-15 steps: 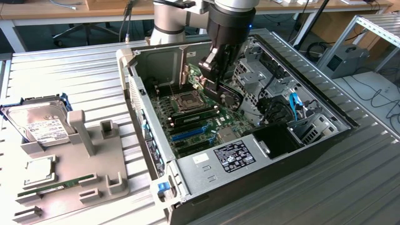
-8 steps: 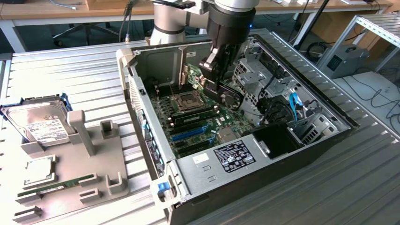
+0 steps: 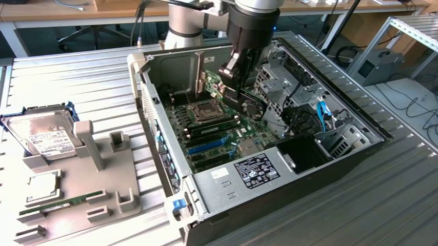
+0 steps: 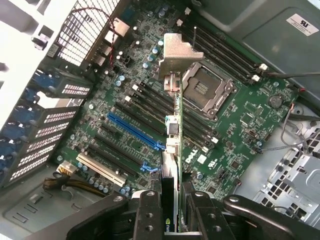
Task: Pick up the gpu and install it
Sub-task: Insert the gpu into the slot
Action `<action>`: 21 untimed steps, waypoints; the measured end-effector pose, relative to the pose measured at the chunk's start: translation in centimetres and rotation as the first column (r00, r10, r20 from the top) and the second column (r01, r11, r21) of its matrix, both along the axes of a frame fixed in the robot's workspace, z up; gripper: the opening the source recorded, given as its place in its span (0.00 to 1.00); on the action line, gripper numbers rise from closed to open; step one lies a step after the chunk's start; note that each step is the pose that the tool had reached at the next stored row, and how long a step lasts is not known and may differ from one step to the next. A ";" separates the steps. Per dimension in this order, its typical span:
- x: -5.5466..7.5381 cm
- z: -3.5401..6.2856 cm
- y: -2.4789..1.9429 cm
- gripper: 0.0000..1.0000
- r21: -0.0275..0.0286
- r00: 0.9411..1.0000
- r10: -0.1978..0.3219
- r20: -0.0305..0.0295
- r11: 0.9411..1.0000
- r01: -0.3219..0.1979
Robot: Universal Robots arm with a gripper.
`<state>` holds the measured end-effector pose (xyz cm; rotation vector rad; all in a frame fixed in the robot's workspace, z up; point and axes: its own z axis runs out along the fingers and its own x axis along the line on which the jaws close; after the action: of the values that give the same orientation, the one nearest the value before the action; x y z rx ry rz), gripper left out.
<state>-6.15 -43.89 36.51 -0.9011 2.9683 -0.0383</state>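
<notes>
Wrist view: pincer (image 4: 172,202) clenched on the gpu (image 4: 173,125), card edge-on over the motherboard (image 4: 240,115) slots inside the open case (image 3: 342,95). Looks light, stiff and fragile. I'd grip the bare board edges, off components and connector contacts.

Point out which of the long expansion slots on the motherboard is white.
The white slot at the end of the row, next to the yellow-and-black cable bundle. Its neighbours are black slots, plus one blue slot.
</notes>
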 end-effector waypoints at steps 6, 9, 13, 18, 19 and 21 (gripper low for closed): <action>0.0 0.00 0.00 0.26 0.000 1.000 0.020 0.000 1.000 -0.020; 0.0 0.00 0.00 0.26 0.000 1.000 0.029 0.000 1.000 -0.029; 0.0 0.00 0.00 0.26 0.000 0.999 0.040 0.000 0.999 -0.040; 0.0 0.00 0.00 0.26 0.000 0.999 0.054 0.000 0.999 -0.054; 0.0 0.00 0.00 0.26 0.000 0.998 0.056 0.000 0.998 -0.056; 0.0 0.00 0.00 0.26 0.000 0.998 0.062 0.000 0.998 -0.062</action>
<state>-6.15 -43.89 36.51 -0.9928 2.9381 -0.0363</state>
